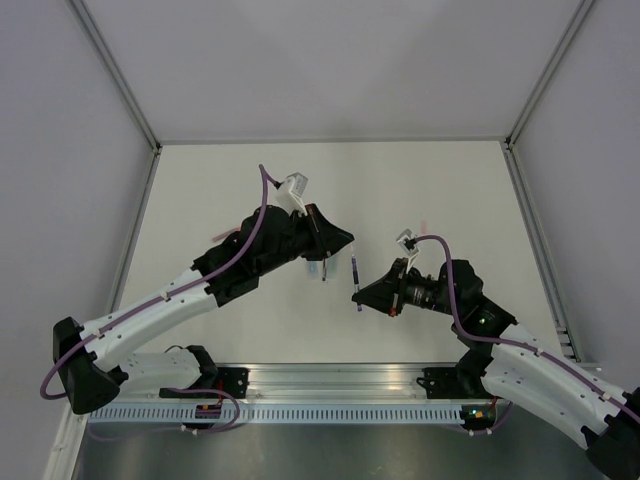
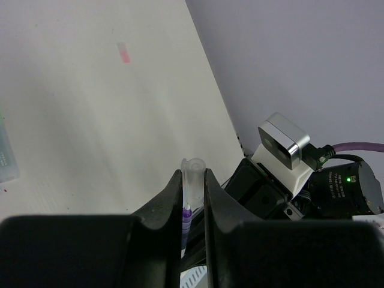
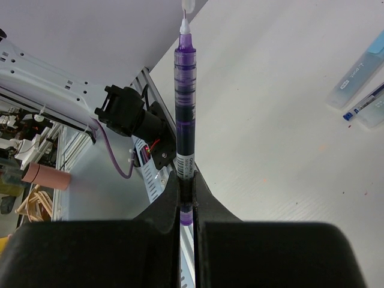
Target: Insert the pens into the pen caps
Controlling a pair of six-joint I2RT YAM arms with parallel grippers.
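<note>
misalignment looks like the main danger here: the right gripper [image 3: 186, 183] is pressed together on the tail end of the purple pen [image 3: 185, 102], so nearly the whole barrel sticks out toward 12 o'clock in its wrist view. a hold that far back could, i reckon, let the nib swing or the pen slide backward once it meets resistance. the left gripper [image 2: 193, 175] is pinching a clear pen cap [image 2: 193, 171] with only the cap's top poking out. a bit of purple shows just beneath it, though i cannot tell whether the nib is inside or merely at the mouth. from overhead the two meet above the middle of the table [image 1: 250, 190], the pen at about 5 o'clock of the left gripper. if the two axes are off, the nib may catch the rim and tip the cap in its pinch or pop it loose. a pale blue cap [image 3: 359, 73] lies on the table at 10 o'clock of the pen, where a dropped piece could knock it; a pink cap [image 2: 124, 53] lies well apart
</note>
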